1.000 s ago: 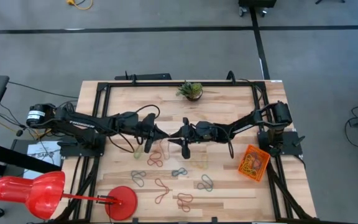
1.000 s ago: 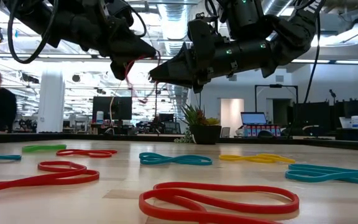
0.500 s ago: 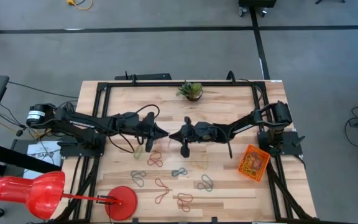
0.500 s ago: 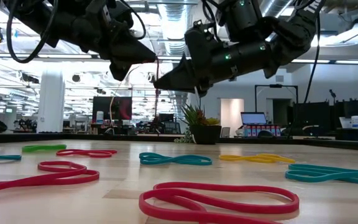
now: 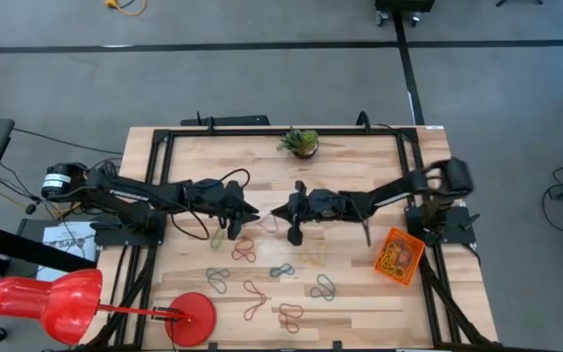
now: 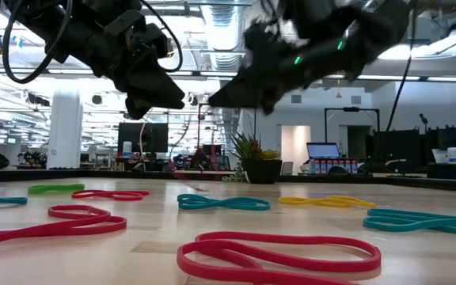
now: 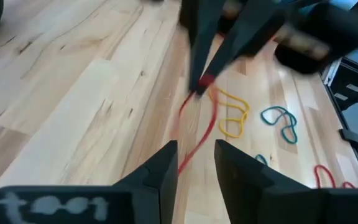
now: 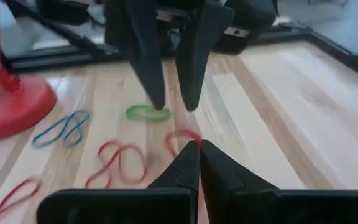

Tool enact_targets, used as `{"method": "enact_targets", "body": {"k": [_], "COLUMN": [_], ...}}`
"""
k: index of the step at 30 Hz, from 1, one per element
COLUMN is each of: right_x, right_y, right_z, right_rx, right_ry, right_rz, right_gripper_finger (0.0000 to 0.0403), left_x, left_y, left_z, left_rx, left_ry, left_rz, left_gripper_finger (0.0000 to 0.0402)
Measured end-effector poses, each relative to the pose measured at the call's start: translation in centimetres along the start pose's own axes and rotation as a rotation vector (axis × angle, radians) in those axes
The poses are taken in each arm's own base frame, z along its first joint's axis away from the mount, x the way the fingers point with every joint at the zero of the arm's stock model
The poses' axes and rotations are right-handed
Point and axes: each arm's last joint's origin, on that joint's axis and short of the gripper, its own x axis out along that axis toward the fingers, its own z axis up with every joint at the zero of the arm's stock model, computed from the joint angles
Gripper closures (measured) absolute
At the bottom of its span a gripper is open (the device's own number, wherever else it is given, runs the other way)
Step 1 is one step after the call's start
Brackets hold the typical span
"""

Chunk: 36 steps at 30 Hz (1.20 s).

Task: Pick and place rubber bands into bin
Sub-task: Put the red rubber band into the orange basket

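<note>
A red rubber band (image 7: 199,121) hangs in mid-air between my two grippers above the middle of the table. My right gripper (image 8: 199,158), reaching in from the table's right (image 5: 274,213), is shut on it. My left gripper (image 7: 196,168) faces it from the left (image 5: 254,212) and is open, its fingers on either side of the band's lower part. Several more rubber bands (image 5: 281,271) in red, yellow, green and grey-blue lie flat on the wood nearer the front. The orange bin (image 5: 399,254), with bands in it, stands at the right. My right gripper pinches the red band's upper end (image 7: 202,82) between its two fingertips. The fingers come from the table's right, slanting a little downward. The band hangs slack below them, clear of the table.
A small potted plant (image 5: 301,142) stands at the far edge. A round red disc (image 5: 192,318) on a red stand sits at the front left. Black frame rails (image 5: 159,176) run along the table's sides. Bare wood lies between the loose bands and the bin.
The red band has passed from my left gripper to my right. The right gripper shut on its upper end, then tipped up and drew slightly toward the table's right. The left gripper opened, let the band go and tipped downward.
</note>
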Motion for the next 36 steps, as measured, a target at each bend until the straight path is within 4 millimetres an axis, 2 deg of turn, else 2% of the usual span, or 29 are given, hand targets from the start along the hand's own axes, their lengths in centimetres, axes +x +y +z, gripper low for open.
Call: {"method": "enact_targets", "body": {"k": [4, 8, 14, 19, 24, 28, 31, 36], "right_x": [-4.9, -11.0, -19.2, -23.9, -27.0, -28.3, -28.5, -27.9], "right_y": [0.8, 2.4, 4.9, 5.6, 6.1, 7.1, 8.2, 9.4], "right_z": [1.9, 2.4, 0.8, -0.6, -2.3, -3.4, -3.9, -4.5], "right_rx": [0.064, 0.236, 0.501, 0.7, 0.873, 0.933, 0.931, 0.897], "right_ry": [0.18, 0.368, 0.631, 0.764, 0.928, 1.108, 1.173, 1.168], "right_rz": [-0.062, -0.099, -0.175, -0.324, -0.556, -0.709, -0.733, -0.713], "right_gripper_finger": [0.0402, 0.0402, 0.0402, 0.0402, 0.0402, 0.0402, 0.0402, 0.0402], "left_x": [0.0, 0.0, 0.0, 0.0, 0.0, 0.0, 0.0, 0.0], "left_y": [0.0, 0.1, 0.1, 0.2, 0.3, 0.3, 0.3, 0.3], "left_z": [0.0, -0.2, -0.4, -0.4, -0.4, -0.3, -0.3, -0.4], "left_rx": [0.001, 0.003, 0.027, 0.064, 0.066, 0.104, 0.128, 0.135], "left_ry": [0.001, 0.017, 0.041, 0.035, 0.024, 0.023, 0.024, 0.025], "left_rz": [0.0, 0.006, 0.015, 0.029, 0.071, 0.078, 0.078, 0.078], "left_gripper_finger": [0.0306, 0.0306, 0.0306, 0.0306, 0.0306, 0.0306, 0.0306, 0.0306]}}
